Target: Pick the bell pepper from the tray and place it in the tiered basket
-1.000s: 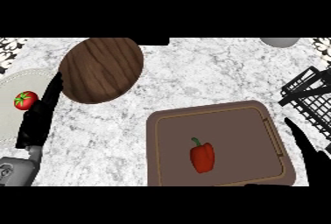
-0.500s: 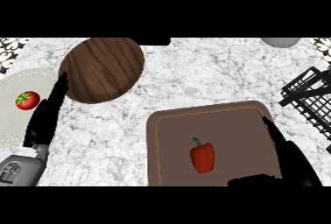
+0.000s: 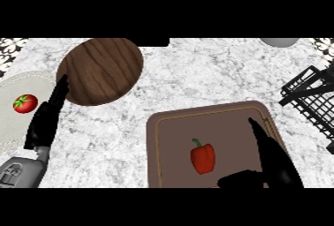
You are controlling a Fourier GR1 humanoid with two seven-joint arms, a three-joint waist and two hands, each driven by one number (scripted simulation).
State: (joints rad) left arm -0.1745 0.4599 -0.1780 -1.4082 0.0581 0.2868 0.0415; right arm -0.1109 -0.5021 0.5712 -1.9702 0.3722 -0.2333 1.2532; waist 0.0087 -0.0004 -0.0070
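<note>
1. Since the earlier frames, the right robot hand [image 3: 274, 154] has come further left over the tray [image 3: 171, 150], and now lies along the tray's right side, just beside the bell pepper [image 3: 203, 158] but not touching it.
2. Its fingers are stretched out straight toward the tray's far end and its thumb juts left below the pepper, so the hand is wide and holds nothing.
3. Over on the left, the left robot hand [image 3: 46, 119] rests at the edge of the view, fingers straight and up, also holding nothing.
4. On the brown tray's floor, a little below its middle, the red bell pepper lies on its side with the green stem pointing to the far end.
5. Judging by its look, the pepper should be light, hollow and fairly stiff, with a smooth skin that could slip; taking it across the broad body between thumb and fingers seems safer than by the thin stem.
6. Besides the pepper, the tray holds nothing.
7. At the right edge, well apart from the tray, stands the black wire tiered basket [image 3: 313, 99]; only part of it shows, and nothing is visible inside that part.
8. A pale plate [image 3: 26, 84] at the left carries a tomato [image 3: 24, 103], and a wooden board [image 3: 101, 70] lies bare on the marble table [image 3: 209, 75].
</note>
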